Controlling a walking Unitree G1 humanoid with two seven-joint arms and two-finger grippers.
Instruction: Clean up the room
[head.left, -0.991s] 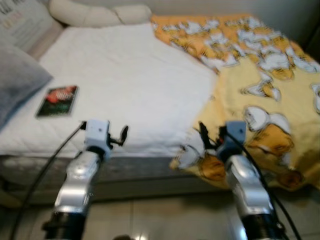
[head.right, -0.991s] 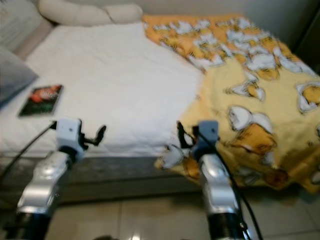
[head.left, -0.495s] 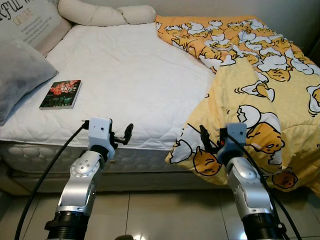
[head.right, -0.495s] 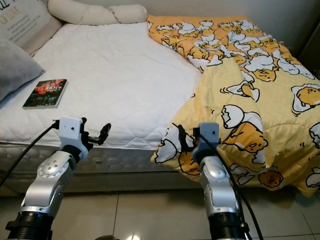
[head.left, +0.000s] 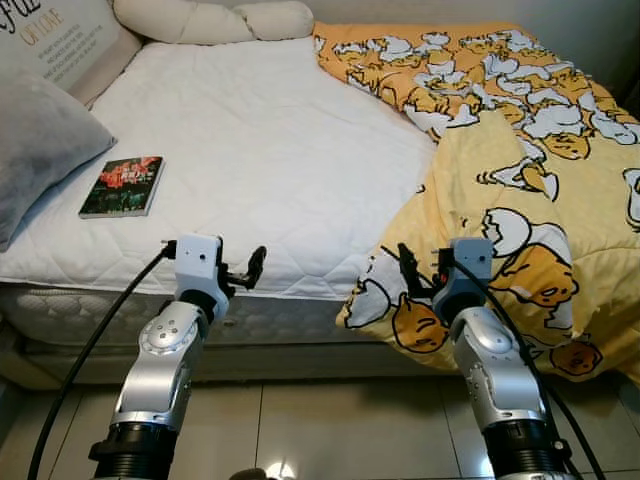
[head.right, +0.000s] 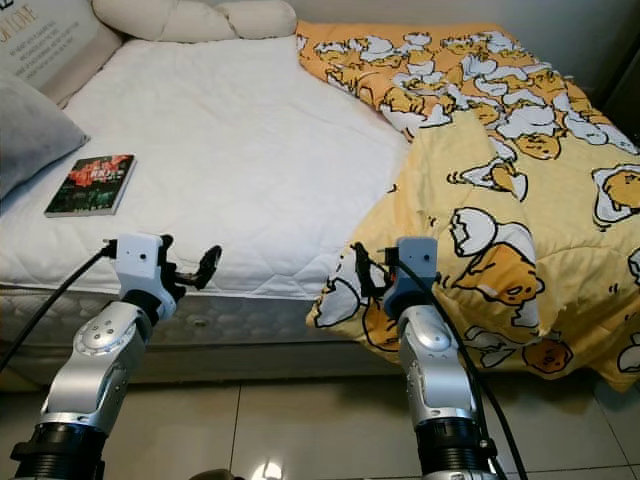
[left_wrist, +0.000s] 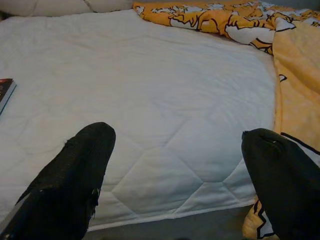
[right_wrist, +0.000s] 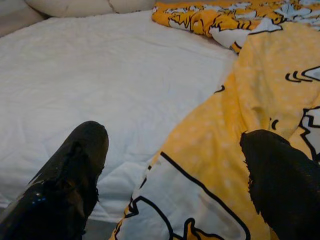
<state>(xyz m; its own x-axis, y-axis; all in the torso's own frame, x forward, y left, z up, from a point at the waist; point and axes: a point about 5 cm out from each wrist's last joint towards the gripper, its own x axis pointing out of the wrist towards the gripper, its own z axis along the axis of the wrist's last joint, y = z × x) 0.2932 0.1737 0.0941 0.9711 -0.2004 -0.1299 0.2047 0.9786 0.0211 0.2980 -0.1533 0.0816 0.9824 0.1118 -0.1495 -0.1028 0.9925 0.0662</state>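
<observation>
We stand at the foot side of a bed with a white quilted mattress cover (head.left: 270, 150), and we take that bed as our landmark. Our left gripper (head.left: 243, 272) hangs in the air just off the bed's near edge, its 2 black fingers (left_wrist: 75, 175) spread wide apart with nothing between them. Our right gripper (head.left: 418, 272) hovers at the same near edge, in front of the hanging fold of the yellow-orange duvet printed with white egg cartoon figures (head.left: 520, 170); its 2 fingers (right_wrist: 70, 175) are also wide apart and grip nothing.

The duvet is bunched over the right part of the bed, leaving the left part bare, and it spills over the near edge toward the pale tiled floor (head.left: 330, 420). A thin dark-covered book with red lettering (head.left: 122, 186) lies flat on the bare sheet near the bed's left edge, just beside a grey pillow (head.left: 40, 140). At the head of the bed rest a long cream bolster pillow (head.left: 210, 20) and a beige cushion with printed lettering (head.left: 55, 40).
</observation>
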